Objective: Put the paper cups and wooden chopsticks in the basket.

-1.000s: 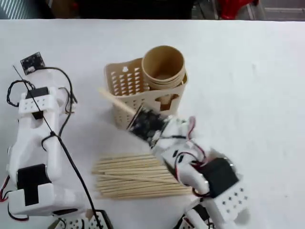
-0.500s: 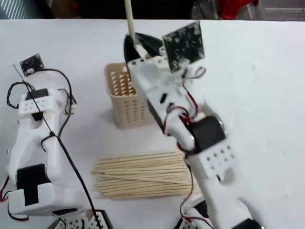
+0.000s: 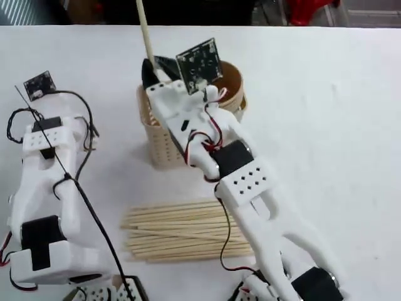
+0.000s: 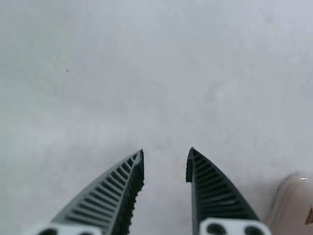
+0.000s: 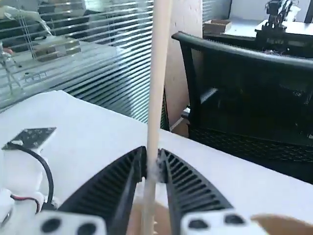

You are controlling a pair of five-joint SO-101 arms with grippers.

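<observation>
Above the basket [image 3: 160, 135], at about 12 o'clock from the pile of wooden chopsticks [image 3: 182, 231], the right gripper [image 3: 153, 69] is clamped on a single chopstick [image 3: 145, 31]. The stick stands nearly upright and its free end rises past the table's far edge. In the right wrist view the two ribbed black fingers [image 5: 117, 181] press against the chopstick [image 5: 157, 83] from both sides, with the right gripper [image 5: 152, 154] pinching it low on its length.

The stacked paper cups [image 3: 233, 81] sit inside the basket on its 3 o'clock side, partly covered by the arm's camera board. The pile of chopsticks lies flat on the white table [image 3: 326, 125] at 6 o'clock from the basket, the sticks running roughly from 9 to 3 o'clock. The right arm crosses over the pile's 3 o'clock end.

The left arm [image 3: 44, 188] lies folded at 8 o'clock from the basket, well apart from it. The left gripper [image 4: 166, 154] hangs over bare table with its jaws a narrow gap apart and nothing between them.

A small circuit board [image 3: 39, 84] sits at 12 o'clock of the left arm. Window blinds [image 5: 73, 44] and a black chair [image 5: 234, 88] stand beyond the table.
</observation>
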